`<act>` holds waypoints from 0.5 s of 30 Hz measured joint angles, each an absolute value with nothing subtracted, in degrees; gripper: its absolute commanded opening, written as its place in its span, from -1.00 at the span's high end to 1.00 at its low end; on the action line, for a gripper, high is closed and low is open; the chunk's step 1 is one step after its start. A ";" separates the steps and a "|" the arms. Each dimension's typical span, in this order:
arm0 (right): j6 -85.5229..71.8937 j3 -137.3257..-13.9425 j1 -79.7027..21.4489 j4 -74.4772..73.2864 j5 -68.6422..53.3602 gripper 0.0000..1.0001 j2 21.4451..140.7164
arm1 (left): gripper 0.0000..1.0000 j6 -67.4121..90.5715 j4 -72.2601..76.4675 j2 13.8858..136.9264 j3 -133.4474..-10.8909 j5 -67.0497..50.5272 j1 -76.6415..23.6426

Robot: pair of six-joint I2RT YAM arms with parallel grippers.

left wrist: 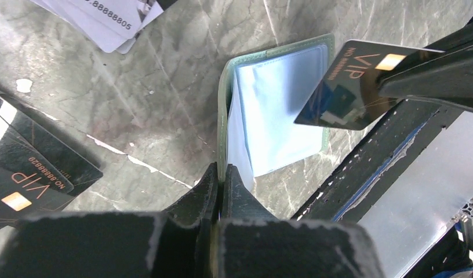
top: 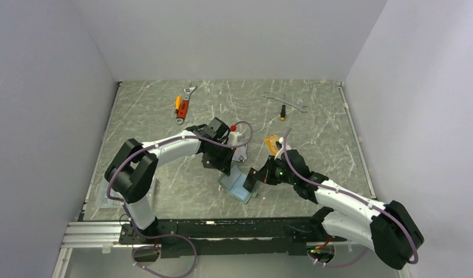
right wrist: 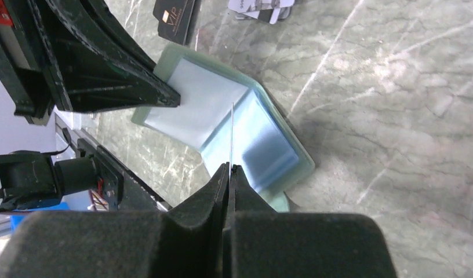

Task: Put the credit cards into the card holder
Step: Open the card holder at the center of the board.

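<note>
Honestly, the risk here is the black VIP card meeting the pale blue lining instead of a pocket mouth and skating across it. The soft card holder could also slip from its pinch and fold shut. The right gripper is clamped on that card, poised just over the holder, which lies opened on the table. The left gripper pinches the holder's green edge tight, propping it open.

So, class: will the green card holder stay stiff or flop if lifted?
Probably floppy: the card holder folds where the left hand pinches one flap. Thin, so likely light; a push may slide it on the smooth table.
</note>
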State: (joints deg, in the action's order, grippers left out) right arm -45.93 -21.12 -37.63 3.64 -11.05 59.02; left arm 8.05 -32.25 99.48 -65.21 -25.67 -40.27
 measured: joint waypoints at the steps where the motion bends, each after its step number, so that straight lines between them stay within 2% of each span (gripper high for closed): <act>1: -45.84 -20.67 -37.39 2.81 -11.07 1.00 57.74 | 1.00 8.25 -32.23 99.48 -65.19 -25.67 -39.94; 7: -45.84 -18.06 -36.53 -2.79 -11.27 1.00 51.31 | 1.00 8.49 -31.99 99.48 -64.93 -25.67 -39.44; 15: -45.84 -17.91 -36.38 -4.25 -12.58 1.00 52.21 | 1.00 8.47 -31.92 99.48 -64.93 -25.89 -39.46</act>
State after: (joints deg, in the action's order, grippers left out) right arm -45.84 -17.91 -36.38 -4.25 -12.58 52.21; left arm 8.47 -31.92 99.48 -64.93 -25.89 -39.46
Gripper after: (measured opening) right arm 0.008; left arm 0.023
